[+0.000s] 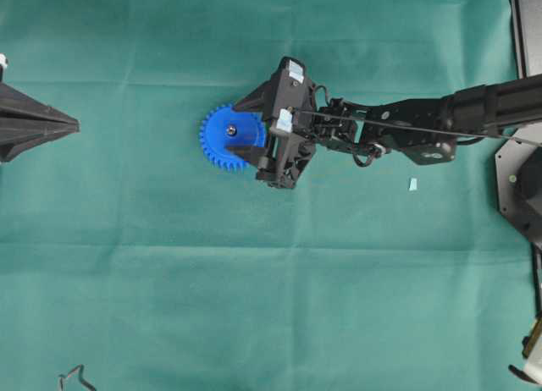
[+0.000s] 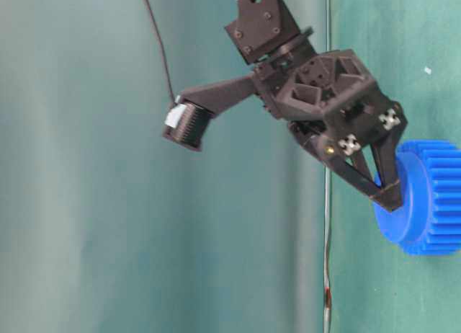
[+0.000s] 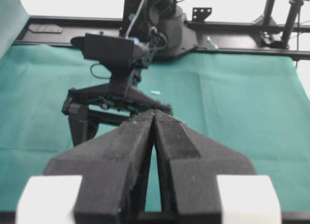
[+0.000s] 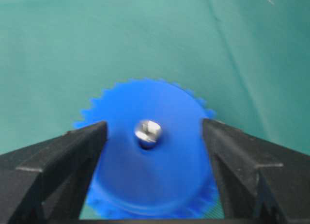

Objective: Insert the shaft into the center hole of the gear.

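Seeing our right gripper (image 4: 154, 136) standing released, fingers (image 4: 72, 151) straddling the bright blue toothed plastic gear (image 1: 222, 137) mid-cloth; silvery metal shaft (image 4: 147, 131) is sitting in its center hole; left gripper (image 3: 154, 118) clenched, holding nothing.

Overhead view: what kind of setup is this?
Likely a robotics lab bench for assembly trials: green cloth over the table, two black arms, a lone blue gear between the right gripper's open fingers.

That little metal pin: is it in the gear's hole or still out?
In. The shaft's shiny end sits in the center hole of the blue gear, and the right gripper's fingers stand open on either side, not touching it.
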`<state>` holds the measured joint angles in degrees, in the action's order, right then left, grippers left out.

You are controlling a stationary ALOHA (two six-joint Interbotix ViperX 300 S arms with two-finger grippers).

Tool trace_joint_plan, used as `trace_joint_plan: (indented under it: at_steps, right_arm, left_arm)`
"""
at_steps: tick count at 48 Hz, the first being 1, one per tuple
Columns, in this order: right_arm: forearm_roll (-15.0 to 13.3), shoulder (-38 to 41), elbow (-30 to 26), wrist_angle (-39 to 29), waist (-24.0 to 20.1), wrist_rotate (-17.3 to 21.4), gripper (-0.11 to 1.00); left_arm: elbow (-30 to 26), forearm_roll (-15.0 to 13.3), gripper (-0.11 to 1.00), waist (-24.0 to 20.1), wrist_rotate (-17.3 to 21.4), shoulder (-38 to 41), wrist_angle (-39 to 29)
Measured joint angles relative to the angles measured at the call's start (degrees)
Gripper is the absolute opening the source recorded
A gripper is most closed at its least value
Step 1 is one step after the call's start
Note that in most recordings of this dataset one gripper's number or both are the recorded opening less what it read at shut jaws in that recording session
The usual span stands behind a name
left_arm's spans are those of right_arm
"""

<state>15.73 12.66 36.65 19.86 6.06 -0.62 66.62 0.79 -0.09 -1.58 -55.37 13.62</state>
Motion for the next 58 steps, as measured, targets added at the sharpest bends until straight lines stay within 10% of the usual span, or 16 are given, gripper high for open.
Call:
trace_joint_plan:
  at_steps: [30, 58]
  right_arm:
    - [-0.9, -18.7, 1.2, -9.8, -0.1, -3.9, 0.90]
    - [-1.1, -41.1, 17.0, -9.2, -0.1, -4.0, 0.90]
  left_arm:
    - [0.0, 0.0, 0.00, -0.1, 0.0, 0.0, -0.5]
    - [0.0, 0.0, 0.00, -0.1, 0.0, -0.1, -0.4]
